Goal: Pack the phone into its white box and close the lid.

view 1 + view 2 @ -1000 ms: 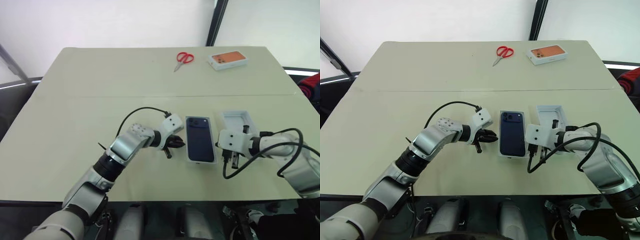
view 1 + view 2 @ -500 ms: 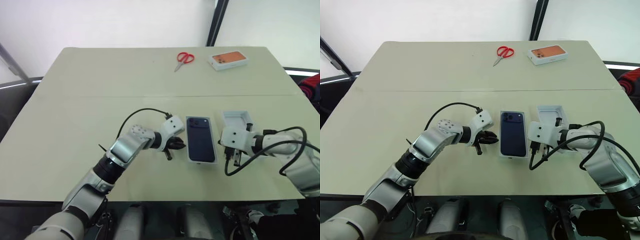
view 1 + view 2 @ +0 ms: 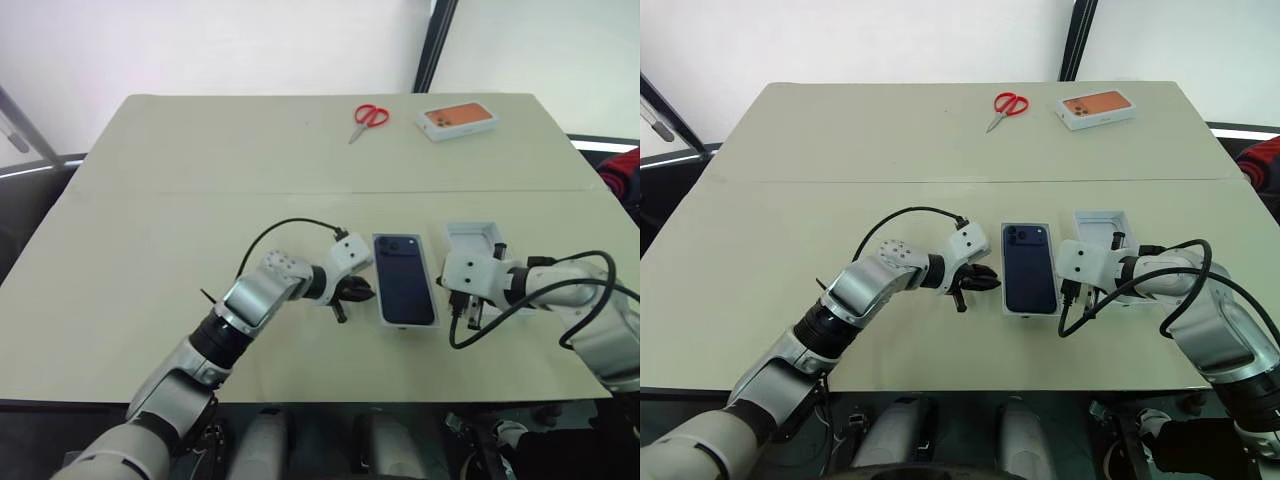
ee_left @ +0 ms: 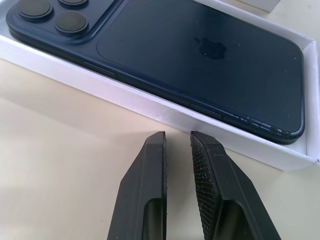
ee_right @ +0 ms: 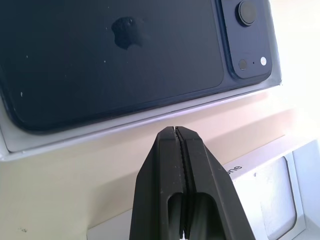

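The beige surface carries everything, with the task's things grouped toward its near edge, right of the middle. The white box lies flat there, its long axis running from the near edge toward the far edge. Inside it the phone lies back up, filling the tray, its camera cluster at the end facing the far edge. Just to the right of the box sits a white tray with its open side up; what it holds cannot be made out. Near the far right corner rests a white box with an orange phone picture, and red scissors lie beside it along the far edge.

The left hand hovers at the box's left side wall, its fingers a narrow gap apart and holding nothing. The right hand sits between the box and the tray, fingers pressed together, empty.
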Available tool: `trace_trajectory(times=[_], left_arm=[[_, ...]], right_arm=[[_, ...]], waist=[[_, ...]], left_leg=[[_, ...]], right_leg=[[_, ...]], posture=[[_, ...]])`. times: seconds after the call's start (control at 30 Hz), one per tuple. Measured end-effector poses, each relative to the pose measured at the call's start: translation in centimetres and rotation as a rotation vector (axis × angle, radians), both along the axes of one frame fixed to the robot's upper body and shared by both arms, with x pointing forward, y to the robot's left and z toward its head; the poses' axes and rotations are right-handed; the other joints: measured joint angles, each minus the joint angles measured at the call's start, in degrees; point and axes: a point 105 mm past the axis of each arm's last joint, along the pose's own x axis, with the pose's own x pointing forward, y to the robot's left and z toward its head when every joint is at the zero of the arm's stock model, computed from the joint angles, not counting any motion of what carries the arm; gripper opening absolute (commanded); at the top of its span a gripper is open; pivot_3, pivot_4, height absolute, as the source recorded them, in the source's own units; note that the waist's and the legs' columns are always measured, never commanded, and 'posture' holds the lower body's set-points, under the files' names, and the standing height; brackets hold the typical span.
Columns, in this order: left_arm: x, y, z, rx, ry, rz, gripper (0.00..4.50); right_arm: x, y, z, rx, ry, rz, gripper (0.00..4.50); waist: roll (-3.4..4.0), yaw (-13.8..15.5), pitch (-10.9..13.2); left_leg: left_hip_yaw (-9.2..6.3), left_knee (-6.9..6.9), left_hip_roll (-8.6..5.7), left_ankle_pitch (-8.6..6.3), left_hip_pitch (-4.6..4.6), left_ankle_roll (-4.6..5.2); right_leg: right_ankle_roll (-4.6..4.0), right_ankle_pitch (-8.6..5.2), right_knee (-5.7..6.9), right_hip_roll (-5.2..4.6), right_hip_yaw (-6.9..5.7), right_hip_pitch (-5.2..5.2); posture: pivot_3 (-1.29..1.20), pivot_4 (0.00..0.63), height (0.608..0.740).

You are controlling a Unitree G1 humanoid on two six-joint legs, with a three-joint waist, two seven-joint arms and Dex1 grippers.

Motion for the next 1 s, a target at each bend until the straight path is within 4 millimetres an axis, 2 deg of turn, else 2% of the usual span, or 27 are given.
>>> trace_trajectory(times=[0.1, 0.2, 0.33, 0.43, 0.63, 0.77, 0.93, 1.0], left_arm=[[0.0, 0.0, 0.0, 0.000, 0.001, -0.001, 0.85], [0.1, 0.4, 0.0, 0.003, 0.001, 0.008, 0.85], [0.5, 2.7, 0.5, -0.021, -0.017, 0.042, 0.77], [0.4, 5.2, 1.3, -0.059, -0.062, 0.056, 0.77], [-1.5, 7.3, 1.9, -0.115, -0.165, -0.070, 0.77], [-2.3, 8.3, 2.2, -0.150, -0.188, -0.130, 0.77], [-2.5, 8.2, 2.7, -0.175, -0.209, -0.158, 0.77], [-2.6, 8.0, 2.8, -0.187, -0.210, -0.159, 0.77]], right_arm=[[0.1, 0.0, 0.2, 0.009, -0.001, -0.006, 0.00], [0.5, -0.3, 1.2, 0.049, -0.015, -0.047, 0.00], [1.4, -0.7, 3.6, 0.215, -0.010, -0.205, 1.81], [1.7, -1.9, 3.8, 0.288, 0.023, -0.372, 3.32], [2.0, -2.3, 3.9, 0.400, 0.155, -0.579, 3.32], [2.1, -2.8, 2.8, 0.420, 0.244, -0.703, 3.32], [2.1, -3.0, 1.7, 0.427, 0.348, -0.799, 3.32], [2.1, -2.7, 1.5, 0.441, 0.385, -0.818, 2.76]], waist=[[0.00, -0.03, 0.00], [0.00, -0.08, 0.00], [0.03, -0.60, 0.01], [0.08, -0.83, 0.01], [0.15, -0.49, 0.03], [0.15, -0.10, 0.03], [0.16, -0.16, 0.03], [0.16, -0.22, 0.03]], left_leg=[[0.00, 0.00, 0.00, 0.00, 0.00, 0.00], [0.00, 0.00, 0.01, 0.00, 0.00, 0.00], [0.00, -0.05, 0.10, 0.00, 0.00, 0.00], [-0.01, -0.09, 0.13, 0.00, -0.01, -0.01], [0.03, -0.07, 0.08, 0.00, -0.05, 0.00], [0.06, -0.07, 0.05, -0.01, -0.09, 0.00], [0.07, -0.07, 0.04, -0.02, -0.11, 0.03], [0.07, -0.07, 0.05, -0.02, -0.10, 0.03]], right_leg=[[0.00, 0.00, 0.00, 0.00, 0.00, 0.00], [0.00, 0.00, 0.01, 0.00, 0.00, -0.01], [-0.01, 0.00, 0.07, 0.05, 0.02, -0.10], [-0.02, 0.00, 0.07, 0.04, 0.02, -0.13], [-0.03, 0.00, 0.02, -0.04, 0.05, -0.15], [-0.04, 0.01, 0.00, -0.07, 0.05, -0.17], [-0.03, 0.01, 0.01, -0.07, 0.05, -0.19], [-0.03, 0.01, 0.03, -0.04, 0.05, -0.20]], posture=[[0.00, 0.150, 0.740], [0.00, 0.150, 0.740], [0.00, 0.150, 0.740], [0.00, 0.150, 0.740], [0.00, 0.150, 0.740], [0.00, 0.150, 0.740], [0.00, 0.150, 0.740], [0.00, 0.150, 0.740]])
